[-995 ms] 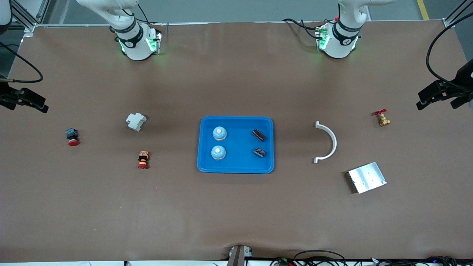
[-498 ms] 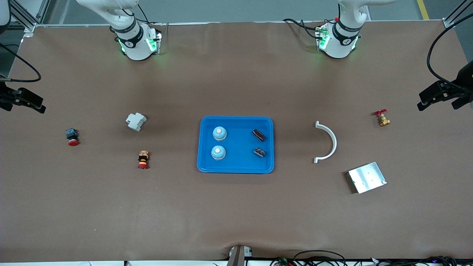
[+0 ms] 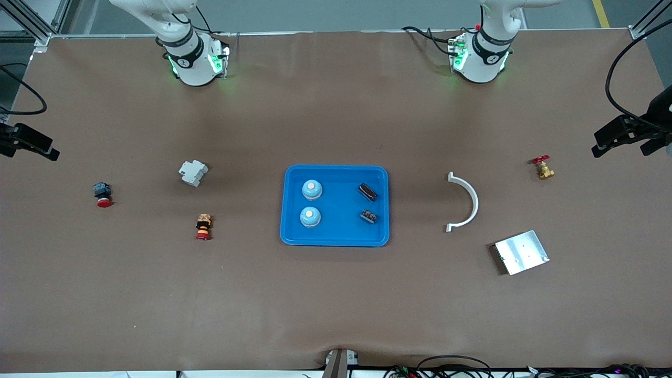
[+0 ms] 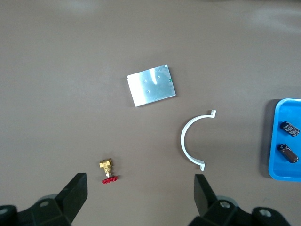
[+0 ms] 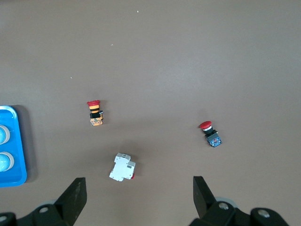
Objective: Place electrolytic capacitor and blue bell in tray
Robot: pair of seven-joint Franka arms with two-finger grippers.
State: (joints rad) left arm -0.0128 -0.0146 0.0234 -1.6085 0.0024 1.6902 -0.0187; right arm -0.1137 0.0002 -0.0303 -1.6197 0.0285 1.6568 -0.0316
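Left hand (image 4: 139, 197) spread, holding nothing, high over the bench's (image 3: 336, 304) left-arm end; right hand (image 5: 138, 197) spread likewise over the right-arm end. Both arms wait.

Blue tray (image 3: 294, 236) sits mid-bench. In it: two blue bells (image 3: 312, 189) on the side toward the right arm, one nearer the front camera (image 3: 310, 216); two dark capacitors (image 3: 367, 191) toward the left arm, apart.

Outside the tray: white curved bracket (image 3: 469, 197), metal plate (image 3: 521, 252), brass valve (image 3: 544, 168); white breaker (image 3: 192, 172), two red-capped push buttons (image 3: 203, 226).

Blue tray (image 3: 294, 237) at table's middle holds two blue bells (image 3: 312, 189) and two dark capacitors (image 3: 367, 191)
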